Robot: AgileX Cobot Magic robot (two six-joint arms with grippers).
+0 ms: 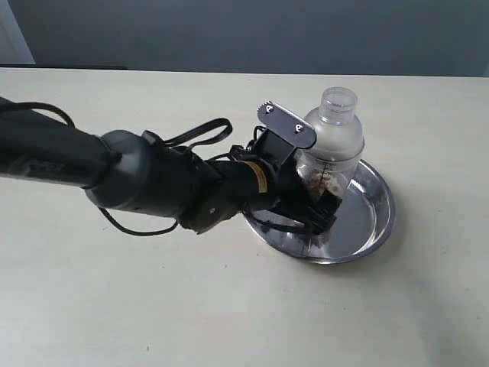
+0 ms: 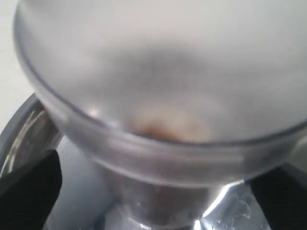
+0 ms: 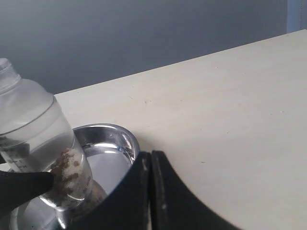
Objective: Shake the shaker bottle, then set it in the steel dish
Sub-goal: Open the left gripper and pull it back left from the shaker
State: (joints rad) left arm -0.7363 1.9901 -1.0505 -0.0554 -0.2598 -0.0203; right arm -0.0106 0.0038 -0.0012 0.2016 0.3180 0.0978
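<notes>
The shaker bottle (image 1: 330,145) is frosted clear plastic with a narrow cap and brown pellets at the bottom. It stands upright inside the steel dish (image 1: 378,206). My left gripper (image 1: 321,197) reaches in from the left and straddles the bottle's lower body with its jaws open. In the left wrist view the bottle (image 2: 163,96) fills the frame, and the black fingers (image 2: 29,191) stand off either side of its base over the dish (image 2: 24,129). My right gripper (image 3: 151,165) is shut and empty and held back from the dish (image 3: 127,139).
The dish sits on a pale beige table (image 1: 229,306). The left arm with its cables (image 1: 153,183) lies across the table's left half. A grey wall (image 1: 252,34) runs behind the far edge.
</notes>
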